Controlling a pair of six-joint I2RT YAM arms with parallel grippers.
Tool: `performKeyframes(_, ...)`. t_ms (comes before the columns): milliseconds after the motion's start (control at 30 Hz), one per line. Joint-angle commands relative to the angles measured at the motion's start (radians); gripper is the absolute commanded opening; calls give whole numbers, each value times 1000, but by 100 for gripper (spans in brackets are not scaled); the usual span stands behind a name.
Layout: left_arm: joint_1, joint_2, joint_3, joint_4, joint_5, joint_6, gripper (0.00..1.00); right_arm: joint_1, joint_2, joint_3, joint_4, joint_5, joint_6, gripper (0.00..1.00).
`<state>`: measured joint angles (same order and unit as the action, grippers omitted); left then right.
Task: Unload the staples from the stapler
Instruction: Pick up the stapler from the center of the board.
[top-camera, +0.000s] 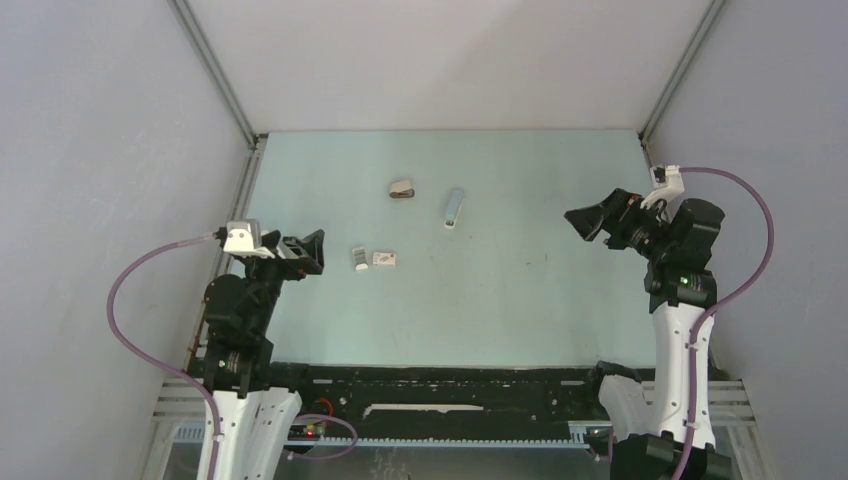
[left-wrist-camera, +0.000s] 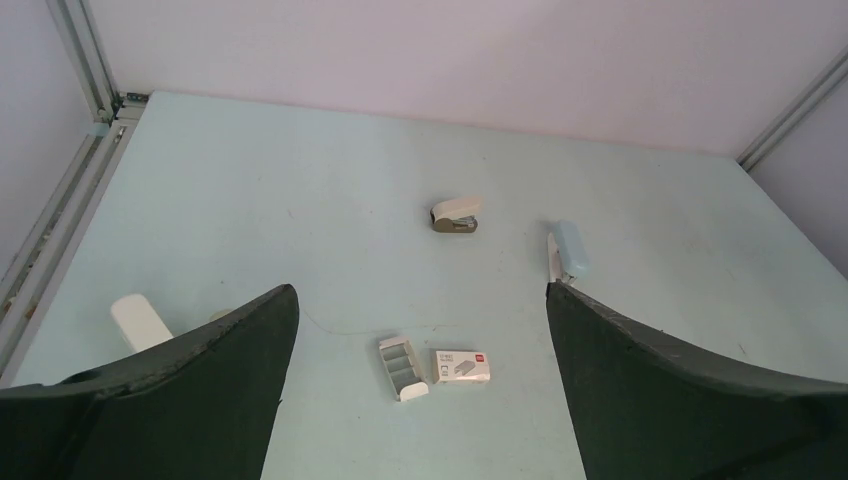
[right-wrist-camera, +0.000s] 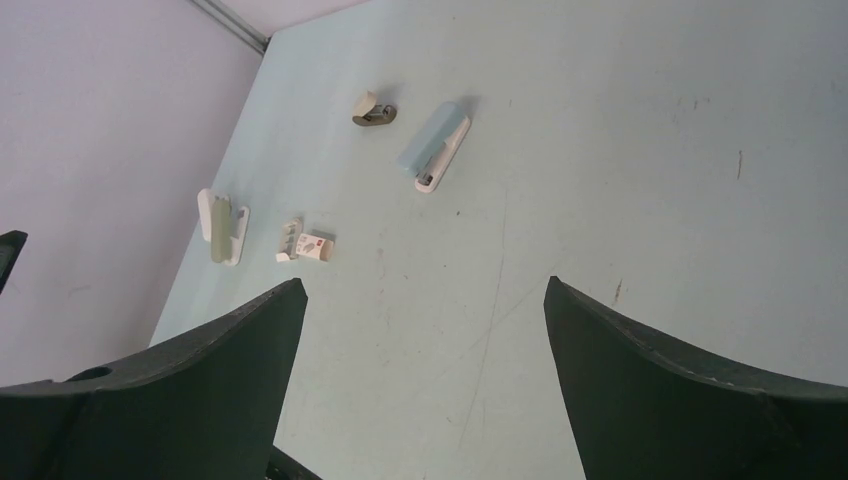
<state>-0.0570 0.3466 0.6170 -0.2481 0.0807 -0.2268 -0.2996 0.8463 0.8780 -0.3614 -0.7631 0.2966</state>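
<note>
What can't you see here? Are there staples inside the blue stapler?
- No staples visible in any view; the inside of the stapler does not show.
- Label on the white box, left wrist view: too small to read.
- The white stick-like thing, left wrist view: partly behind a finger of the left pincer.

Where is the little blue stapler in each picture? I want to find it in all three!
Top external: the blue stapler lies just past the table's middle, toward the back wall.
Left wrist: the blue stapler is right of centre, about halfway up.
Right wrist: the blue stapler is in the upper middle, lying slanted.
Shared landmark: the small dark grey-brown thing sits up and left of it in every view.
</note>
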Motion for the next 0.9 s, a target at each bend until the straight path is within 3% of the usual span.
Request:
performKeyframes(0, -6, 7, -20, 38, -9, 10, 100, -1, -15, 4, 26, 5, 22, 100)
performKeyframes(367, -2, 89, 20, 21, 52, -151, 100, 22, -20, -20, 33, -91, -68, 100)
performKeyframes(600, 9, 173, 31, 35, 174, -314, 100, 169, -22, -22, -21, -325, -391, 100)
performKeyframes(867, 11, 230, -34, 145, 265, -450, 100, 256, 1, -11, -179, -362, -593, 100)
